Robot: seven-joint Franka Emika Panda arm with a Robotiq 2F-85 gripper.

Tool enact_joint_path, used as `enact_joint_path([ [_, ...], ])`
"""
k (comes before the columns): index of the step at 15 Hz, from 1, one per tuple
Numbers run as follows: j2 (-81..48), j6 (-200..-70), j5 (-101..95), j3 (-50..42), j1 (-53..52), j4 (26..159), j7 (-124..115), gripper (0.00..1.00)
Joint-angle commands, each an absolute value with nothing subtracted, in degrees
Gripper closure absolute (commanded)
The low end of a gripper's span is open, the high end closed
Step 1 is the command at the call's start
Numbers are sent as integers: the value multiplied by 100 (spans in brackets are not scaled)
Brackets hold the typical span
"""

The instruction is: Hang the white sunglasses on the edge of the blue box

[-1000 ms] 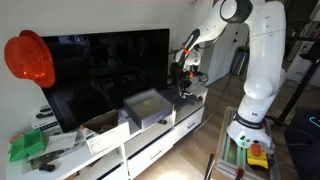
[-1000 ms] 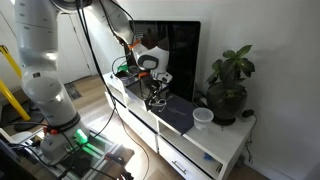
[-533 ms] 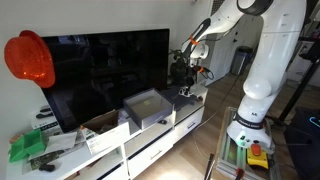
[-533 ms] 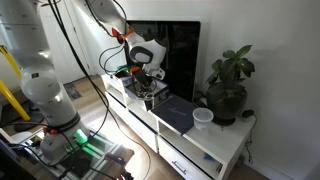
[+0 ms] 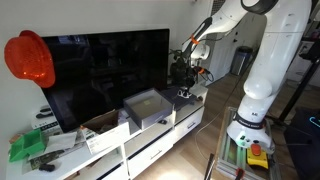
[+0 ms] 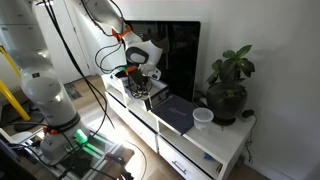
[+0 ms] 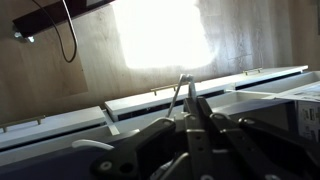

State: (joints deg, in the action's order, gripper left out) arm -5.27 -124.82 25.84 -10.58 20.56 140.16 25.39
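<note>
Standing at the front of the white stand (image 6: 190,150), the nearest thing to me is the dark blue box (image 6: 175,112), low and flat, with a white cup (image 6: 203,118) just beside it. Beyond the box the claw (image 7: 188,100) hangs above the stand. In the wrist view its jaws are drawn almost together, pinching a thin pale sliver that I take to be part of the white sunglasses (image 7: 183,87). The rest of the frame is small but can be made out in an outside view. Such glasses should be very light, stiff but brittle at the hinges, and smooth enough to swivel in a pinch. A gentle hold on one side arm, leaving the other free to hook over the box rim, seems wisest. Behind it all stands the black television (image 6: 180,50).
</note>
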Motion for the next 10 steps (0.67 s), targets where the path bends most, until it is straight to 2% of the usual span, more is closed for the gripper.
enact_joint_path([
  [1,-418,-12545,2666,-1118,1875,14177,2779,99],
  [10,33,-13331,3508,-665,1200,15073,4481,99],
])
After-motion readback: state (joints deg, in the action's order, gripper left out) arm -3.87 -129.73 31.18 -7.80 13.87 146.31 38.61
